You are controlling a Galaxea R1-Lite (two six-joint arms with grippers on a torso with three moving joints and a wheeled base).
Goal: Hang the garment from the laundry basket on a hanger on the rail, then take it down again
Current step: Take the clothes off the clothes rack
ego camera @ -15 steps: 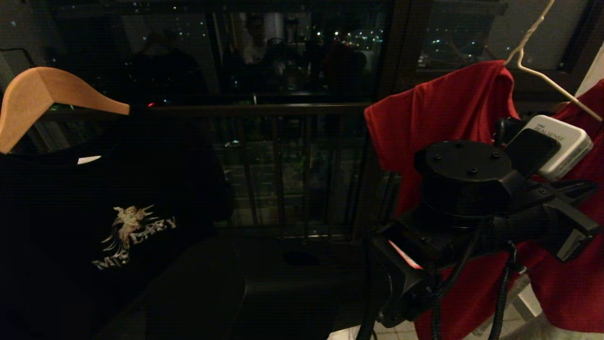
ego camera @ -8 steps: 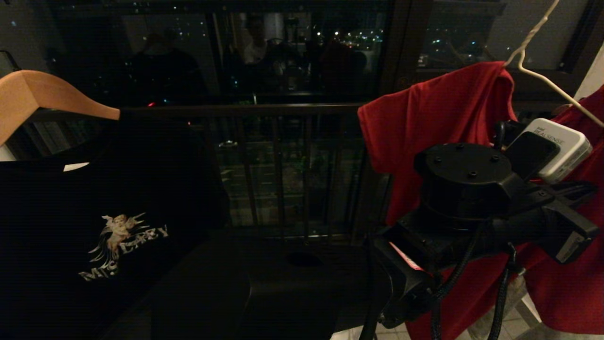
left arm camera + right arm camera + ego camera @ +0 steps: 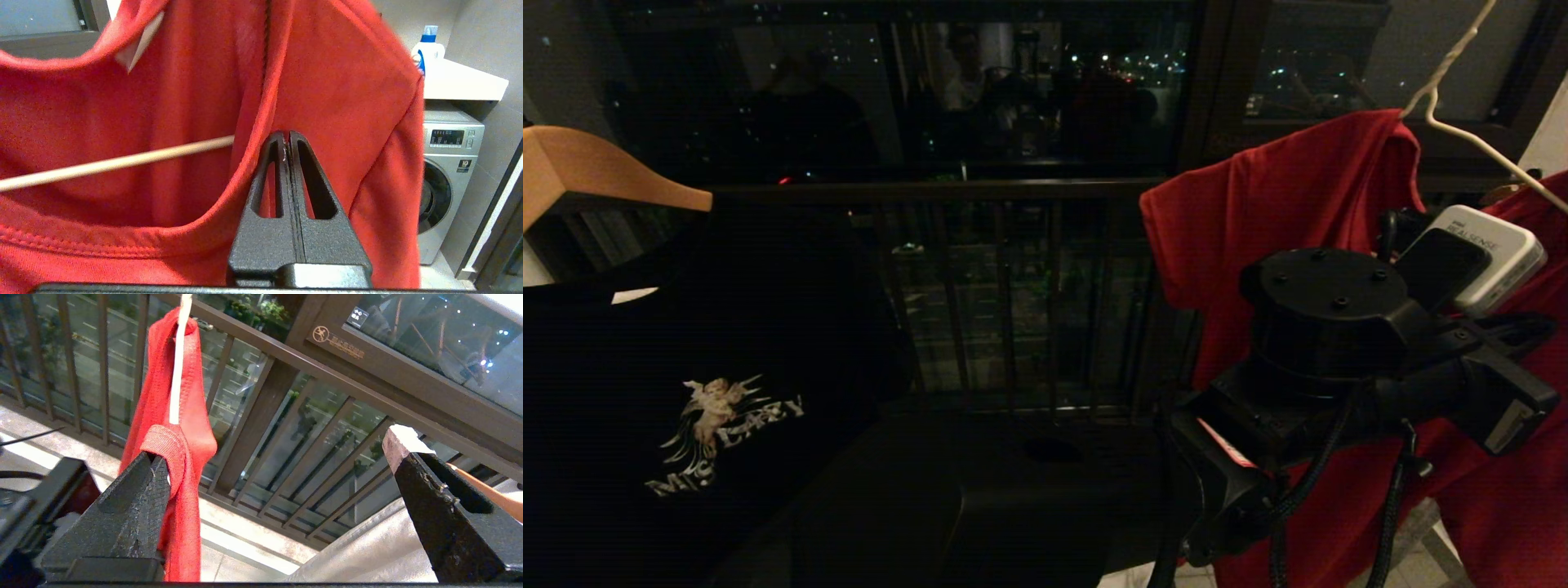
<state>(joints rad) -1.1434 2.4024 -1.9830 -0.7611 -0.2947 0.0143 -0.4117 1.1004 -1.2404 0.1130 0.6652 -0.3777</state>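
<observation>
Your red short-sleeved T-shirt point(image 3: 1282, 204) hangs draped over the thin white wire hanger point(image 3: 1462, 90). Your left gripper point(image 3: 287, 143) is clamped together on the shirt's neckline edge, just beside the hanger wire. Your right gripper point(image 3: 278, 453) stands wide apart, one finger point(image 3: 135, 490) touching a fold of red cloth.
</observation>
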